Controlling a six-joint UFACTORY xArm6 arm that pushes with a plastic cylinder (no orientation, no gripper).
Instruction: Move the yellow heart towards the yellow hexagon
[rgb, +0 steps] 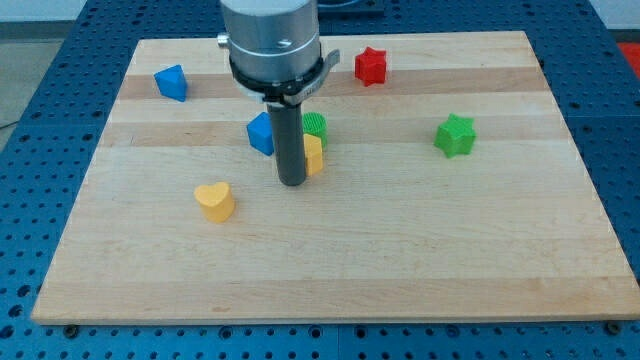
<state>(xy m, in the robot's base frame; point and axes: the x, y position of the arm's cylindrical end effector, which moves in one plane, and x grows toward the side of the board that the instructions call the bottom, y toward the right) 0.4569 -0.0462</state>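
Observation:
The yellow heart (215, 200) lies on the wooden board, left of centre. The yellow hexagon (314, 156) sits near the middle, partly hidden behind my rod. My tip (291, 183) is down on the board just in front of the hexagon, to the right of the heart and a little above it, with a gap between tip and heart. A blue block (261, 133) and a green block (315, 125) stand just behind the hexagon, partly hidden by the rod.
A blue block (172, 82) sits at the upper left, a red star (371, 66) at the upper middle, a green star (456, 135) at the right. The board (400, 260) ends on a blue perforated table.

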